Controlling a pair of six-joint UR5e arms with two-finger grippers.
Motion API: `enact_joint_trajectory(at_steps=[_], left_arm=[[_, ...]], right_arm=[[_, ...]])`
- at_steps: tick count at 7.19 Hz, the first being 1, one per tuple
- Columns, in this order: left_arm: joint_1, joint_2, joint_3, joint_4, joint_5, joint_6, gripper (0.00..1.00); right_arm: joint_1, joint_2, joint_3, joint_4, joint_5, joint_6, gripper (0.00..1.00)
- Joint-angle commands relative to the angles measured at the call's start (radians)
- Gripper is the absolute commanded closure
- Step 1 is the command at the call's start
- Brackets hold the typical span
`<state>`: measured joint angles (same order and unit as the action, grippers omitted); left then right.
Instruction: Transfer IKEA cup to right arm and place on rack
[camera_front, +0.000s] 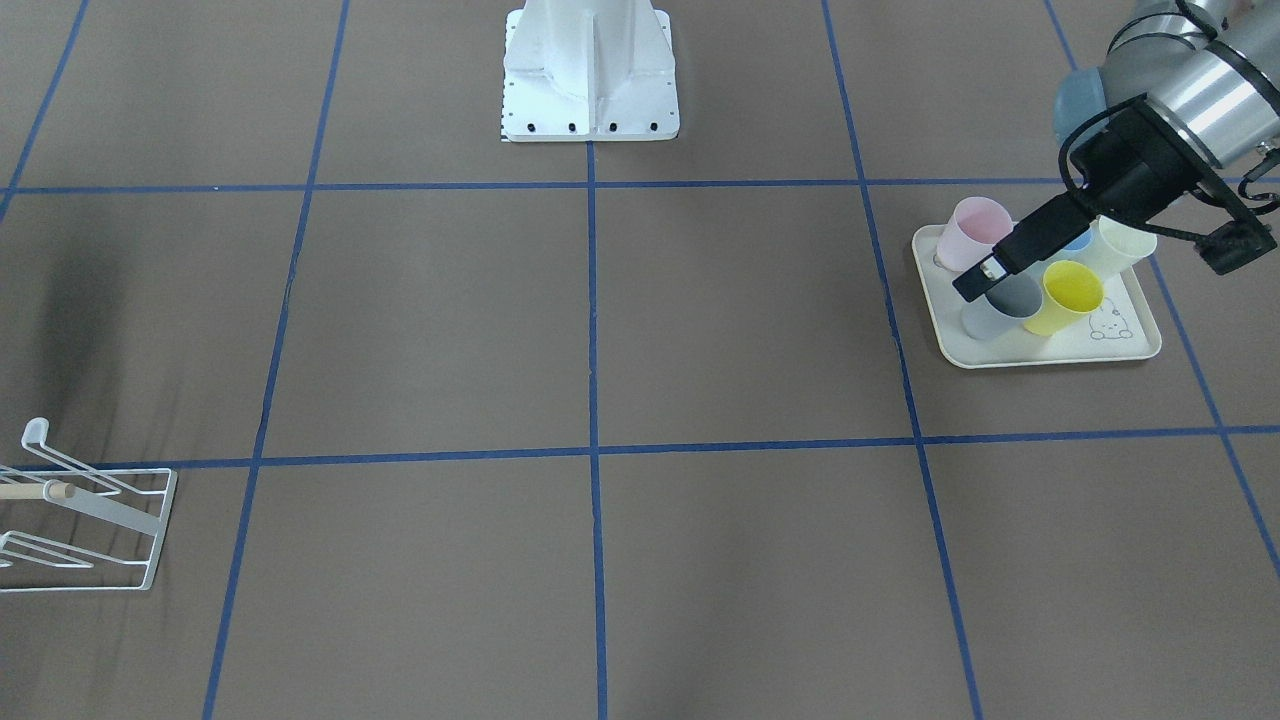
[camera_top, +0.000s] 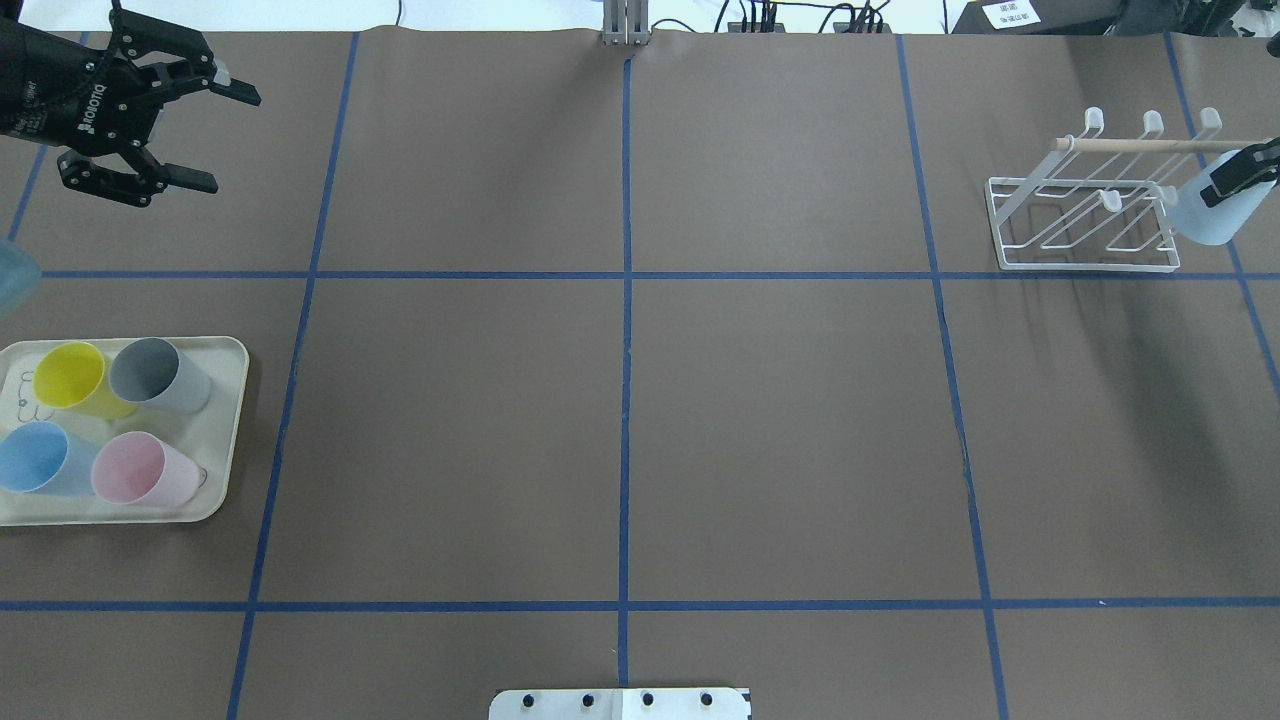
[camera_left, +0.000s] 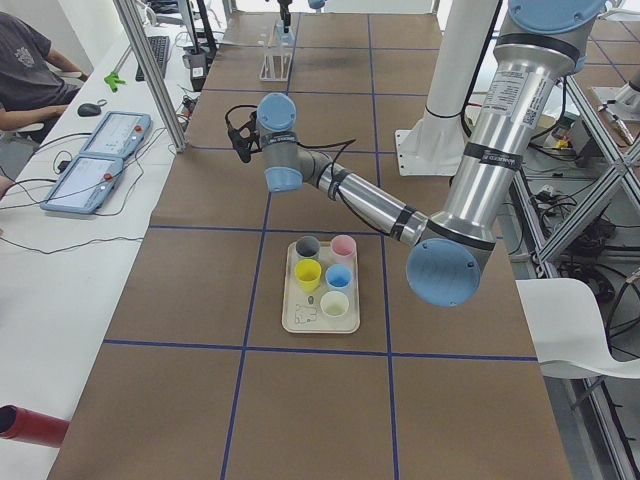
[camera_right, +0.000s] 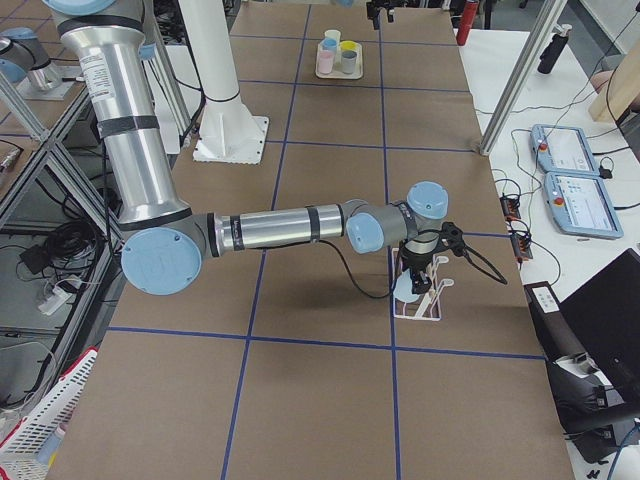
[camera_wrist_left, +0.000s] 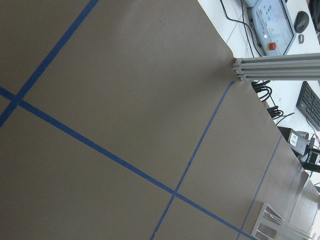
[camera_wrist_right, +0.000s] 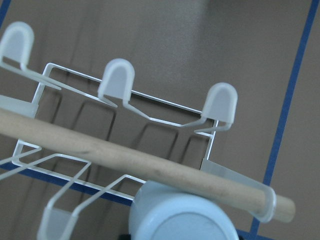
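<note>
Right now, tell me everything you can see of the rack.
The rack is a small white wire frame standing on the brown table, far out on the robot's right. It has a rectangular base, slanted prongs tipped with rounded whitish caps, and a light wooden dowel across its top. The prongs in view are bare. The right tool holds a pale-blue cup at its outer end, just below the dowel; contact is unclear.

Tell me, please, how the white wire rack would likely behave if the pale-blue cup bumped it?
The rack is thin open wire, so it is probably light and may slide on the table cover. Its wide flat base suggests it would hardly tip. The wooden dowel seems merely clipped in, so a knock from the pale-blue cup might shift it.
</note>
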<state>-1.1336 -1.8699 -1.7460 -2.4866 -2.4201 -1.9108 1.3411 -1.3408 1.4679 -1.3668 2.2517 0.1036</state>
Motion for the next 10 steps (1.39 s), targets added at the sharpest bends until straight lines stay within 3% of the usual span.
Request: enact_joint_trajectory(at_steps=[1, 4, 5, 8, 10], left_arm=[[0.0, 0.0, -0.001, 0.0, -0.001, -0.001, 0.0], [-0.008, 0.002, 0.0, -0.002, -0.002, 0.015, 0.0], [-0.011, 0.053, -0.001, -0.003, -0.002, 0.1, 0.0], [-0.067, 0.331, 0.002, 0.001, 0.01, 0.607, 0.0], [-0.08, 0.481, 0.0, 0.002, 0.137, 0.843, 0.0]], right_arm=[[0.003, -0.003, 0.032, 0.0, 0.006, -0.001, 0.0], [0.027, -0.069, 0.15, -0.015, 0.014, -0.001, 0.0], [0.056, -0.092, 0.184, -0.015, 0.046, -0.001, 0.0], [0.082, -0.126, 0.223, -0.009, 0.062, -0.001, 0.0], [0.081, -0.132, 0.238, -0.005, 0.062, -0.001, 0.0]])
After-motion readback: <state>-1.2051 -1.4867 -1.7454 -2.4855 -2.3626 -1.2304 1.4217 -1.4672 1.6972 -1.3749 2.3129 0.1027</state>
